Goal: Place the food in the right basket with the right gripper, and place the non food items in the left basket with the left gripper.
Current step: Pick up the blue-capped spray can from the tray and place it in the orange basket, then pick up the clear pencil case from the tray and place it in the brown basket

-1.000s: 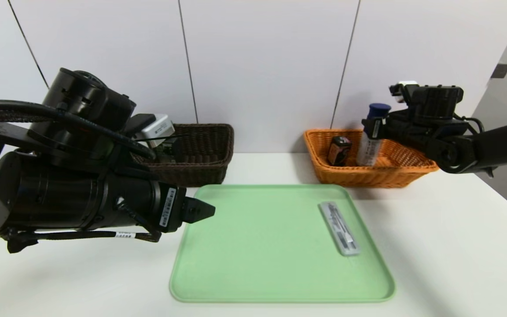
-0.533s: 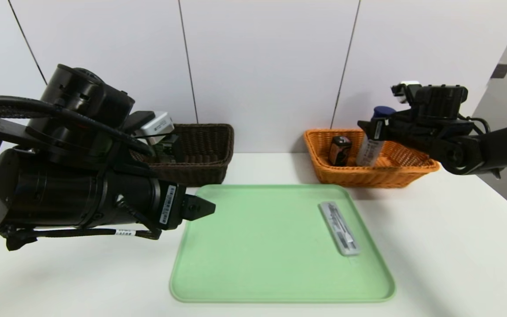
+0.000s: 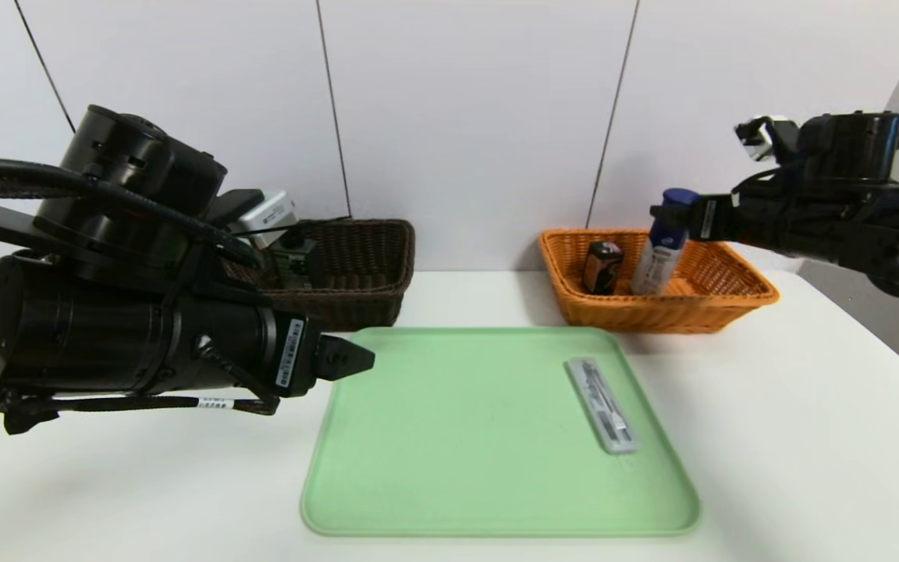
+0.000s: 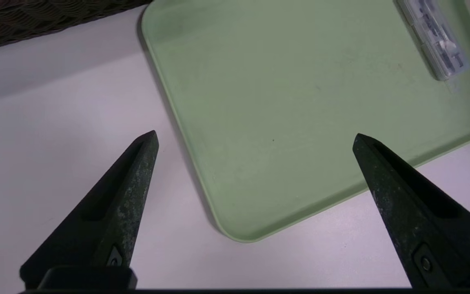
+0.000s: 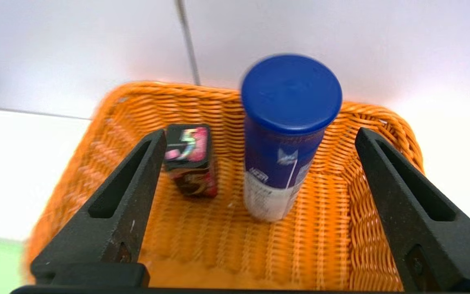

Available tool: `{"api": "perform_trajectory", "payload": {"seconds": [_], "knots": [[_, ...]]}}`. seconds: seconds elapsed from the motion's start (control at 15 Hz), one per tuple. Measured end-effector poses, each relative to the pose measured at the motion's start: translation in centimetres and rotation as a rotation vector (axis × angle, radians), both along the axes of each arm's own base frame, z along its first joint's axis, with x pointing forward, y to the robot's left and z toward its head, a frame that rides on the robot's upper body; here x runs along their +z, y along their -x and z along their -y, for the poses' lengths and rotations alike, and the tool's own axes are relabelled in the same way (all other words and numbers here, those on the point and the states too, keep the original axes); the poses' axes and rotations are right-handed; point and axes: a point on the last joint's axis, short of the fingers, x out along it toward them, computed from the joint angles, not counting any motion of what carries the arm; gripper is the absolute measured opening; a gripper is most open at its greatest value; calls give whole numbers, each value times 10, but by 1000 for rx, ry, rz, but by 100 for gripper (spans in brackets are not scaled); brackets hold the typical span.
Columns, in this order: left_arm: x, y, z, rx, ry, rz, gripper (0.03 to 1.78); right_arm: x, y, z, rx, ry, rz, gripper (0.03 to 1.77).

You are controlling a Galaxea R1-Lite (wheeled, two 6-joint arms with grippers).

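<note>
Both right claw (image 5: 255,136) fingers off bottle (image 5: 284,134) now

Woven wicker orange basket (image 5: 333,245), smooth matt green plastic tray (image 3: 496,437), glossy blue bottle cap (image 5: 291,92)

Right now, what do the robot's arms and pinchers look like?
Both arms are black, built from fat round tubes. The left arm has black cables looped along it, white barcode stickers and a silver-white box on top. Each gripper, left gripper and right gripper, has two black pointed, wedge-shaped fingers with slots. The right arm carries thin wires.
</note>
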Motion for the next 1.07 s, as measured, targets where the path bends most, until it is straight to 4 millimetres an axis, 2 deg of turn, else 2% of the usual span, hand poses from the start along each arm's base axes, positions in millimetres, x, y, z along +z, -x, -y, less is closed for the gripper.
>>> {"api": "perform_trajectory", "payload": {"seconds": [0.33, 0.47, 0.73, 0.93, 1.07], "knots": [[6, -1, 0, 4, 16, 18, 169, 47, 47, 8, 14, -16, 65, 165], [12, -2, 0, 5, 31, 34, 169, 58, 70, 10, 10, -19, 83, 167], [31, -11, 10, -17, 73, 85, 169, 61, 115, 12, 3, -21, 59, 168], [46, -23, 30, -79, 88, 130, 169, 63, 146, 19, -27, -26, 41, 169], [47, -33, 47, -126, 75, 143, 169, 62, 163, 22, -45, -43, -18, 169]]}}
